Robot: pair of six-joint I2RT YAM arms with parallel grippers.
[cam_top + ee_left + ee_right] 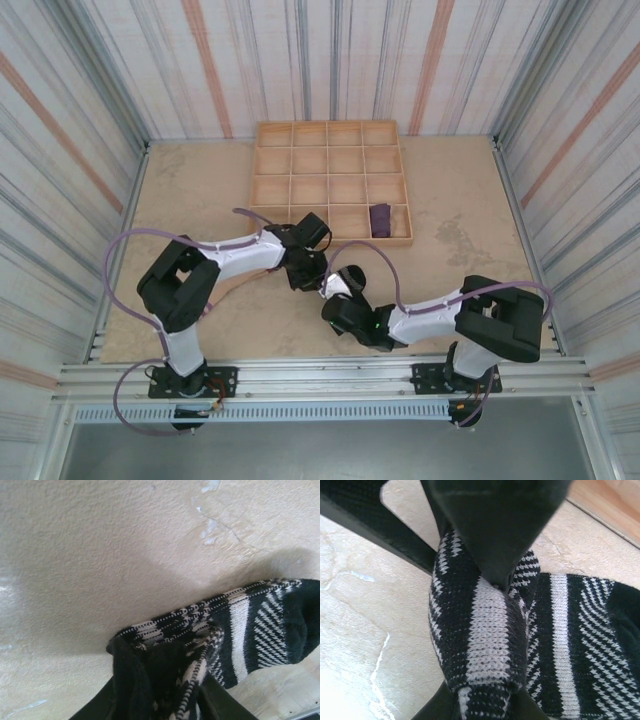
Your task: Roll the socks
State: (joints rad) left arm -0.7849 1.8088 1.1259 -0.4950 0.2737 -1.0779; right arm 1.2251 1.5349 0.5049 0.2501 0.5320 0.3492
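Observation:
A black-and-white striped sock [250, 625] lies on the beige table with one end bunched up. In the left wrist view that bunched end sits between my left gripper's [165, 700] dark fingers [220, 702], which press on it. In the right wrist view a rolled fold of the same sock [485, 630] is pinched by my right gripper [482, 707], with the left gripper's finger [500, 525] pressing on it from above. From above, the left gripper [305, 270] and right gripper [338, 292] meet mid-table. A purple sock [381, 220] sits in a front-right tray compartment.
A wooden tray [330, 130] divided into several compartments stands at the back middle of the table. Striped walls enclose the table on three sides. Purple cables loop from both arms. Bare tabletop lies to the far left and right of the grippers.

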